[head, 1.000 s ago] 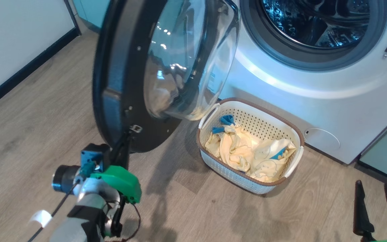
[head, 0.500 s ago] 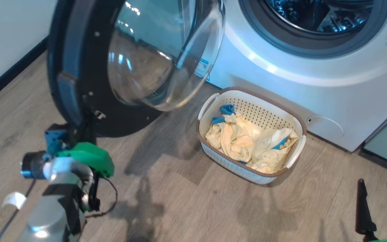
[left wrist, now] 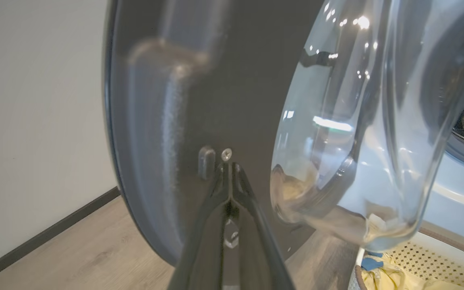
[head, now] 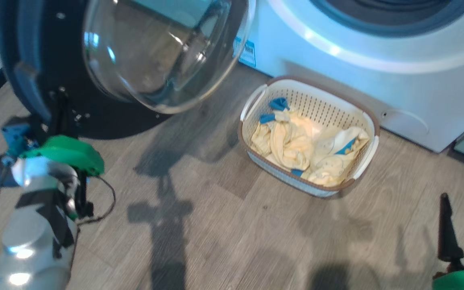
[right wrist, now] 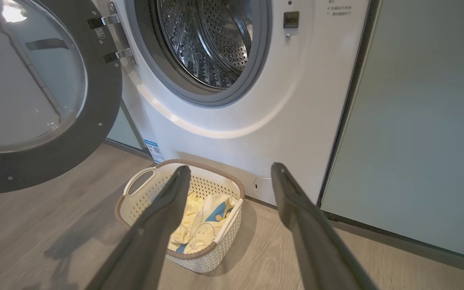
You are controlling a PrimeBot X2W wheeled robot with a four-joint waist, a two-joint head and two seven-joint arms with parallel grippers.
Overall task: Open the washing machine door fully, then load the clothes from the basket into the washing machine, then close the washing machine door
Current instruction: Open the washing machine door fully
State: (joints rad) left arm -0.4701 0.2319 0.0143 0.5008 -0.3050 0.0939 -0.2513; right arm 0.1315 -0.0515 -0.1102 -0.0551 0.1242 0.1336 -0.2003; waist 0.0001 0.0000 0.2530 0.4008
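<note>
Laundry run: washing machine door (head: 22, 60) stands open, clothes (head: 288, 145) heaped in the basket (head: 316, 106) on the floor.
The left gripper (left wrist: 229, 169), fingers pinched shut with nothing between them, rests its tips on the door's black inner ring beside a small screw. The right gripper (right wrist: 230, 169) hangs spread wide and empty, aimed toward the basket, which sits just in front of the washing machine (right wrist: 256, 121), below the steel drum (right wrist: 208, 40). The door looks rigid and fairly heavy, swinging on hinges (right wrist: 115, 36) at its side. Its glass bowl is slick and curved, so the flat ring near the free edge seems the better place to push. The garments look light and limp; pinching a raised fold atop the heap should lift one.
</note>
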